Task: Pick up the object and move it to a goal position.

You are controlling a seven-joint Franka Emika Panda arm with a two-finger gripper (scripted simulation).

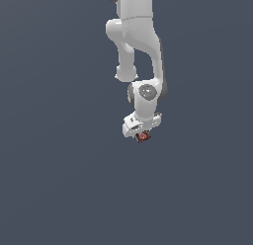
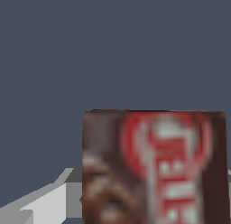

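Pincer: my gripper [image 1: 142,136] was clamped around the box [image 2: 153,166].
Handling: it seemed light and stiff, best held across its flat faces.

Dark red-brown box [image 1: 143,137], whitish-red label, tilted.

The box [image 1: 143,136] sits directly beneath the arm's gripper [image 1: 142,134], tucked between its fingers, near the scene's centre.
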